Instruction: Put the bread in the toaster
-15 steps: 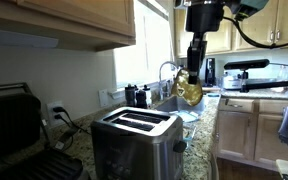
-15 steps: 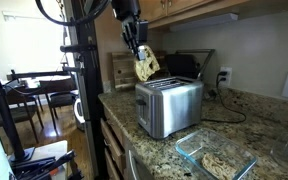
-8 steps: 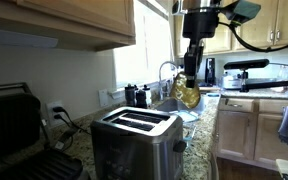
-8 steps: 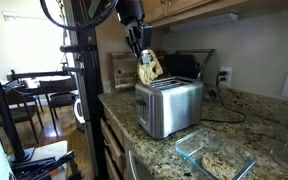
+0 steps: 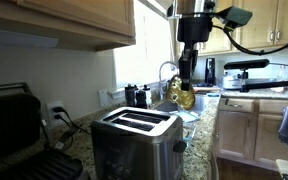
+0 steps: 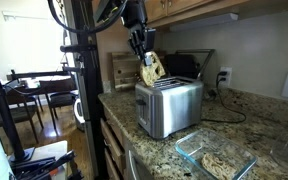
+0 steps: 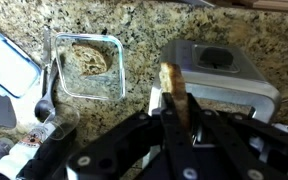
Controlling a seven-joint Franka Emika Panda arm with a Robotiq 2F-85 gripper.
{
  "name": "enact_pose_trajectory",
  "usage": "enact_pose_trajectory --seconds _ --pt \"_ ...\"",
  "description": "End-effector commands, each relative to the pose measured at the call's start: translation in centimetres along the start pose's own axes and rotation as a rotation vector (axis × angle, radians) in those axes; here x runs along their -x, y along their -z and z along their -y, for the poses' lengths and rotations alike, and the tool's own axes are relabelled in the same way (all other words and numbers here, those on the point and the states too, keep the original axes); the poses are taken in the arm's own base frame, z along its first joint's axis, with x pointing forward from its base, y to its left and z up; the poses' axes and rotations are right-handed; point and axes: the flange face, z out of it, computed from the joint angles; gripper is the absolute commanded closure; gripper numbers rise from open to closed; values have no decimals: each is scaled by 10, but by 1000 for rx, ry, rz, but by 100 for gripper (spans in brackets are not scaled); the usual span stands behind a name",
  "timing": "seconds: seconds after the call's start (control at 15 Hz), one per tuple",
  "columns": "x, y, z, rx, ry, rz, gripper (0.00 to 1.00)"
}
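Note:
My gripper (image 5: 183, 88) (image 6: 146, 62) is shut on the bread (image 5: 182, 96) (image 6: 152, 69), a golden-tan slice held on edge in the air. It hangs just above the near end of the toaster (image 6: 169, 104), a brushed steel box with two dark slots in its top (image 5: 136, 121). In the wrist view the bread (image 7: 173, 82) stands upright between my fingers (image 7: 170, 122), with the toaster (image 7: 220, 75) below and slightly to the right.
A black grill press (image 5: 14, 120) stands beside the toaster. A glass dish with food (image 6: 216, 158) (image 7: 87, 63) and its lid (image 7: 9, 62) lie on the granite counter (image 6: 164, 150). Wooden cabinets (image 5: 74, 20) hang overhead. A sink faucet (image 5: 164, 72) is behind.
My gripper has carried the bread sideways toward the toaster, closer over its top. It stays shut on the bread.

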Motion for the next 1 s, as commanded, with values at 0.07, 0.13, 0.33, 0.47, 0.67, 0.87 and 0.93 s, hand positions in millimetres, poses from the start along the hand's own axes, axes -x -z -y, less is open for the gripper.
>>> enact_pose_trajectory --seconds 0.07,0.13,0.33,0.47,0.67,0.87,0.93 --pt "-5 8 17 29 2 -25 94" --pt "-6 10 22 34 5 -28 93" --pt "-10 13 36 47 10 -33 93" --pt "-14 14 42 52 -1 -36 94" --pt "-21 13 45 55 -24 -33 94" --pt "-31 9 45 54 -45 -25 93" --pt "-34 7 45 55 -51 -22 93"
